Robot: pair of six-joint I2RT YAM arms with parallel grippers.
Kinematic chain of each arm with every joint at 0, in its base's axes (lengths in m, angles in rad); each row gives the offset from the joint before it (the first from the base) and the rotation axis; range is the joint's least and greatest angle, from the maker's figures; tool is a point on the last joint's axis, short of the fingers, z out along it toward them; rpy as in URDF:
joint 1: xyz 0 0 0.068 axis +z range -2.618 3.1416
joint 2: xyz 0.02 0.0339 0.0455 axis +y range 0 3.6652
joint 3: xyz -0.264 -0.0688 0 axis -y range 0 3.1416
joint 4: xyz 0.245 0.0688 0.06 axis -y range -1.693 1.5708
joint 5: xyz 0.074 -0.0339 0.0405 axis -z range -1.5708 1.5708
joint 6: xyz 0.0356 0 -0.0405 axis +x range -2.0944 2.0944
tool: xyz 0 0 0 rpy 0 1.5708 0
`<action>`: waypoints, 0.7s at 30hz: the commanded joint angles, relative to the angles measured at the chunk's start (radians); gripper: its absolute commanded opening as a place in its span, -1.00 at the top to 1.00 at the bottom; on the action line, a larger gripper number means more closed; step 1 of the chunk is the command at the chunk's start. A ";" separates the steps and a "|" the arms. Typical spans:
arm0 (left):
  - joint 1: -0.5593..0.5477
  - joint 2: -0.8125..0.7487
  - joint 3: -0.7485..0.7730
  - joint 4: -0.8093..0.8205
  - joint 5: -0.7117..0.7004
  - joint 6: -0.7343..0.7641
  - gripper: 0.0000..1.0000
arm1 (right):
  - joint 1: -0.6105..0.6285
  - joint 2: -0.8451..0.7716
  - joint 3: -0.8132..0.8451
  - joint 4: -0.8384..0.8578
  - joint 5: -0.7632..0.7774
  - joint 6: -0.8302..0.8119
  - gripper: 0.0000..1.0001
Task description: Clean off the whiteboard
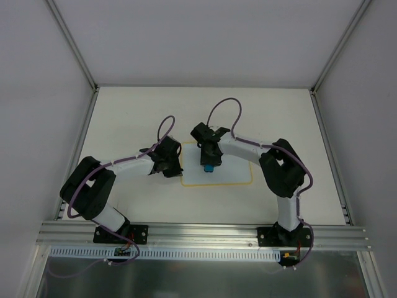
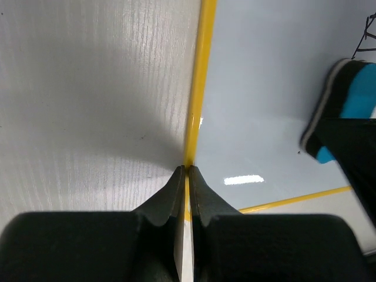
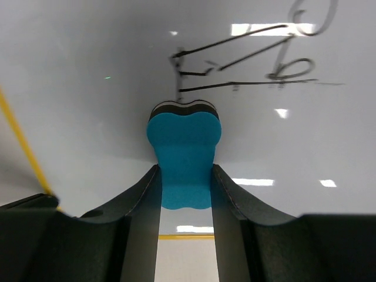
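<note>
The whiteboard, white with a thin yellow border, lies flat mid-table. My left gripper is at its left edge. In the left wrist view the fingers are shut on the yellow rim of the whiteboard. My right gripper hangs over the board's left half, shut on a blue eraser. The right wrist view shows the eraser pinched between the fingertips, its dark felt end against the whiteboard. A black line sketch lies just beyond the eraser.
The white table is enclosed by pale walls, with metal posts at the back corners. An aluminium rail carrying both arm bases runs along the near edge. The right arm's elbow rises beside the board's right end.
</note>
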 commanded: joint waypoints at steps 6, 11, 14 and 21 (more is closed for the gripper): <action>-0.017 0.016 -0.064 -0.137 -0.020 0.027 1.00 | -0.231 -0.098 -0.239 -0.086 0.123 -0.038 0.99; -0.017 0.019 -0.056 -0.136 -0.016 0.028 1.00 | -0.179 -0.082 -0.223 -0.078 0.097 -0.043 0.99; -0.017 0.021 -0.053 -0.134 -0.013 0.025 1.00 | -0.095 -0.046 -0.171 -0.078 0.056 -0.021 0.99; -0.017 0.013 -0.054 -0.128 -0.014 0.016 1.00 | 0.059 0.044 -0.024 -0.080 -0.023 0.028 0.99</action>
